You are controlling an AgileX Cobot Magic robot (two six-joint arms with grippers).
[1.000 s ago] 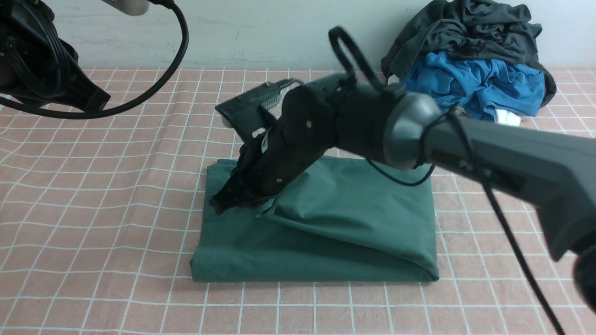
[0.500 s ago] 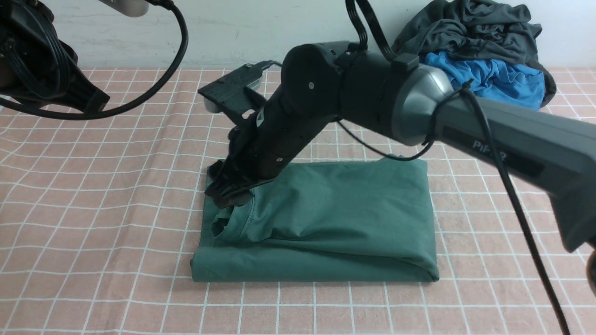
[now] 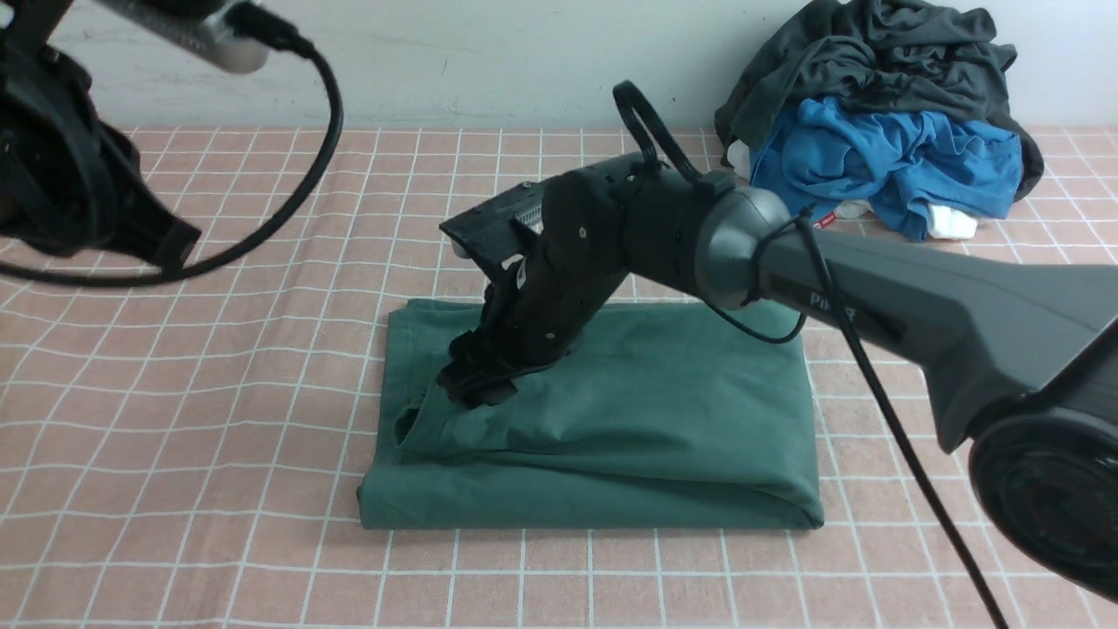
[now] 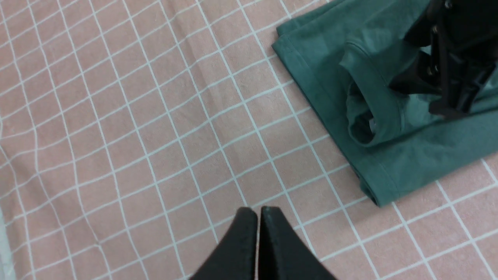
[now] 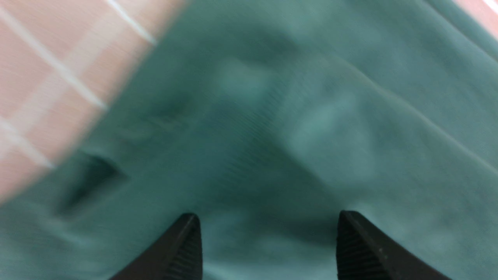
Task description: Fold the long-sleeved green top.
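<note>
The green long-sleeved top (image 3: 629, 419) lies folded into a rectangle on the checked cloth, with a ribbed cuff or collar opening at its left edge (image 4: 362, 116). My right gripper (image 3: 472, 389) is open just above the top's left part, its fingertips (image 5: 186, 241) spread over green fabric (image 5: 272, 136) and holding nothing. My left gripper (image 4: 257, 212) is shut and empty, raised above bare cloth to the left of the top. In the front view only the left arm's body and cable show at the upper left.
A pile of a dark grey garment (image 3: 873, 52) and a bright blue garment (image 3: 882, 157) sits at the back right by the wall. The pink checked tablecloth (image 3: 218, 393) covers the table around the top.
My right gripper let go of the top's left edge, and has drawn back to the right and slightly down. The folded layer now lies flat. The left arm shifted slightly.
</note>
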